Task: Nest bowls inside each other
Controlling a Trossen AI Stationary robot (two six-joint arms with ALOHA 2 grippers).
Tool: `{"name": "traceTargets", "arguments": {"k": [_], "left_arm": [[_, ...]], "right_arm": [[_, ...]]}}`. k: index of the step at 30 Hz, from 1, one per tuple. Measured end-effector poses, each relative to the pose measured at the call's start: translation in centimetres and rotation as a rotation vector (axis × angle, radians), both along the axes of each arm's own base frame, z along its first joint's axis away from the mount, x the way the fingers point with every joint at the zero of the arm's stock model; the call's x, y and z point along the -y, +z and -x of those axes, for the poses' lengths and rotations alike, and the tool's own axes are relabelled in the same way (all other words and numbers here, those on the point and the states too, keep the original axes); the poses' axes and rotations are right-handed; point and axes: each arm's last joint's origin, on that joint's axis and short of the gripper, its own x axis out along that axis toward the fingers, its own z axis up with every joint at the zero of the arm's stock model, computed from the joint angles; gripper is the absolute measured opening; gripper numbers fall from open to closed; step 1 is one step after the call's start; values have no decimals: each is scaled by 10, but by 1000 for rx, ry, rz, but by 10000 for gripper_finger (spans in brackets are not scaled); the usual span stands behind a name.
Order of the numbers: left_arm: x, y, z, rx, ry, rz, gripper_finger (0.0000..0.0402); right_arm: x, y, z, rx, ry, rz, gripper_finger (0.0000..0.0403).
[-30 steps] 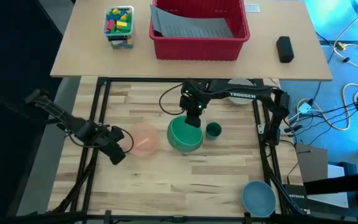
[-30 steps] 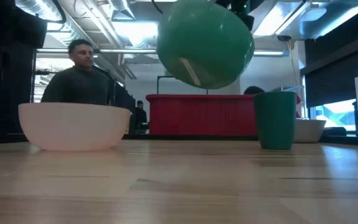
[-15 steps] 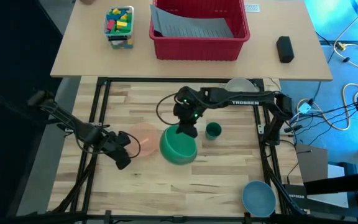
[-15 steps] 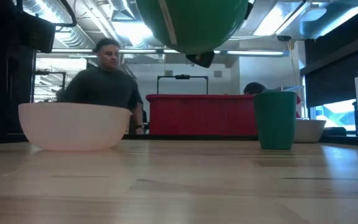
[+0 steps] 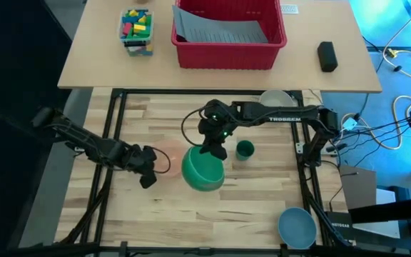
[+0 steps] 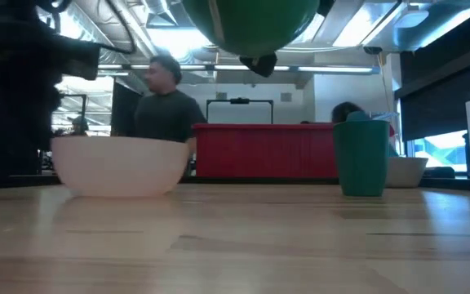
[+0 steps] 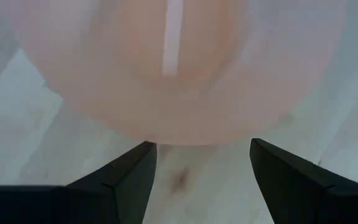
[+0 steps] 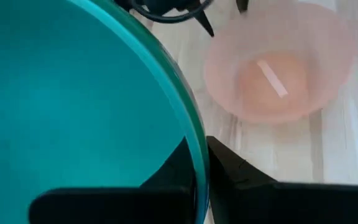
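Observation:
The teal green bowl [image 5: 203, 172] hangs tilted above the table, with my right gripper [image 5: 212, 151] shut on its rim; in the low view only its underside [image 6: 251, 23] shows at the top. Left of it the pale pink bowl [image 5: 165, 161] stands on its base on the table. My left gripper [image 7: 197, 163] is open at the pink bowl's [image 7: 173, 68] left side, its fingertips near the rim. A light blue bowl [image 5: 296, 227] sits at the near right. A grey-white bowl [image 5: 277, 98] sits at the far edge. My left gripper's fingertips [image 7: 143, 155] are up near the pink bowl's rim, slanting down from the table's left; whether they touch it I cannot tell. My right gripper pinches the teal bowl's rim [image 8: 194, 155], one finger [image 8: 173, 171] inside the bowl and one [image 8: 235, 174] outside. It comes slanting down from the far right. The bowl is lifted clear and tilted.
A small dark green cup [image 5: 245, 150] stands just right of the teal bowl. A red bin [image 5: 228, 32], a box of coloured blocks [image 5: 137, 28] and a black object [image 5: 326, 56] are on the far table. A person [image 6: 166, 106] stands in the room behind.
My right gripper has carried the teal bowl up and toward the table's left and near edge, closer to the pink bowl. My left gripper has moved toward the right, down to the pink bowl's rim, and the pink bowl has slid a little to the right.

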Motion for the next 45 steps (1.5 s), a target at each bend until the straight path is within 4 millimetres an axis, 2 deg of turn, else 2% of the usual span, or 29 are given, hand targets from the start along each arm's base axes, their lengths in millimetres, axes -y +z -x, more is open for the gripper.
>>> {"name": "traceTargets", "arguments": {"k": [7,13,17,20,28,37,45], "left_arm": [[-20,4,-15,67,11,-54,241],[-36,20,-34,122,-15,-109,241],[-41,37,-46,150,-38,-136,241],[-39,59,-49,160,-36,-130,241],[-19,89,-27,-31,-84,-148,238],[-5,125,9,-243,-141,-212,235],[10,124,19,-258,-164,-257,235]], "right_arm": [[1,8,2,41,-19,36,0],[1,9,2,47,-18,41,0],[2,14,5,64,-31,75,0],[4,21,9,87,-52,109,0],[23,16,0,89,-158,27,0],[45,7,-10,90,-278,-76,0],[52,-33,-36,12,-356,-191,0]]}}
